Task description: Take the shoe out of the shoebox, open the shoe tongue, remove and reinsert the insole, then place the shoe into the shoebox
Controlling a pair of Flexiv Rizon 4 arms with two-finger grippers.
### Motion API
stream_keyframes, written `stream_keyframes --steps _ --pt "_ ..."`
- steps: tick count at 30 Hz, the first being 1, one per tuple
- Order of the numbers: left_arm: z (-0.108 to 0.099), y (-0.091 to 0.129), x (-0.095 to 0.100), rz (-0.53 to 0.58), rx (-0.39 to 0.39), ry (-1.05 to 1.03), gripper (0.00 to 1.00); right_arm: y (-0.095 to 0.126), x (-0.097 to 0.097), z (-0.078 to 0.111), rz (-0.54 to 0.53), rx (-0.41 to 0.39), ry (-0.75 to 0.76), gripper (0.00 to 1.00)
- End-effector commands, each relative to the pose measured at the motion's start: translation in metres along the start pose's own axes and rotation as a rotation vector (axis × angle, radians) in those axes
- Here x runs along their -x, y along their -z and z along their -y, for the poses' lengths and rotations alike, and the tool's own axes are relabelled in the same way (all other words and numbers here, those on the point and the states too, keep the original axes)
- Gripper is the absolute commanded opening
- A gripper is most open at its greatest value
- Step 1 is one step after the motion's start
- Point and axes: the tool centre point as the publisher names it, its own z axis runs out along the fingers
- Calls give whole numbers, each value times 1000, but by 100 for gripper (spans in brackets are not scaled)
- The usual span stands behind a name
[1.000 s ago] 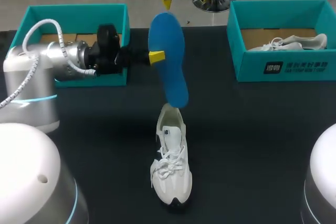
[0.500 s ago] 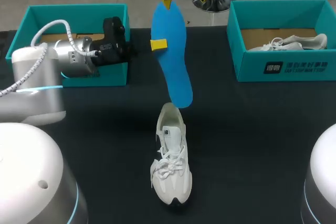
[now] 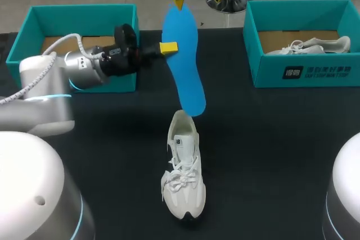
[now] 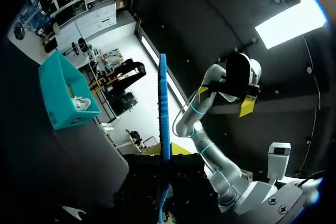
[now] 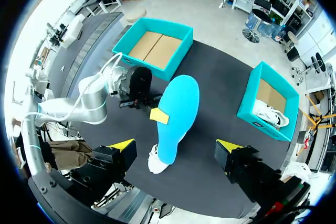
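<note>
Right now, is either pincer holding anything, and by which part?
The left pincer grips the flat blue insole by its side edge, near the wider upper end. The right pincer is open and empty.

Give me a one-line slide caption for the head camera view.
Left gripper holds the blue insole upright, lower end at the white shoe heel, over the black table.

Silver left arm (image 3: 39, 80), white cable (image 3: 77, 37), black wrist (image 3: 121, 54), yellow fingertips (image 3: 169, 48), cyan ring (image 3: 48, 97)
</note>
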Motion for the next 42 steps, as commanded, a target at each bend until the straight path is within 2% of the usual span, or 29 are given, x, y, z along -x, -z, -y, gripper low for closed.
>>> stream_keyframes --steps 1,4,9,14,17,19,42 --pt "18 0 -4 183 -20 189 0 0 0 -1 0 -2 -1 100" --pt "23 1 -4 263 -56 293 0 0 0 -1 0 -2 -1 100" --pt "28 7 1 293 -84 409 0 0 0 -1 0 -2 -1 100" --pt "30 11 14 372 -93 569 0 0 0 -1 0 -2 -1 100" --pt "31 11 17 390 -84 592 0 0 0 -1 0 -2 -1 100" --pt "32 11 18 347 -84 592 0 0 0 -1 0 -2 -1 100" --pt "32 11 18 347 -84 592 0 0 0 -1 0 -2 -1 100"
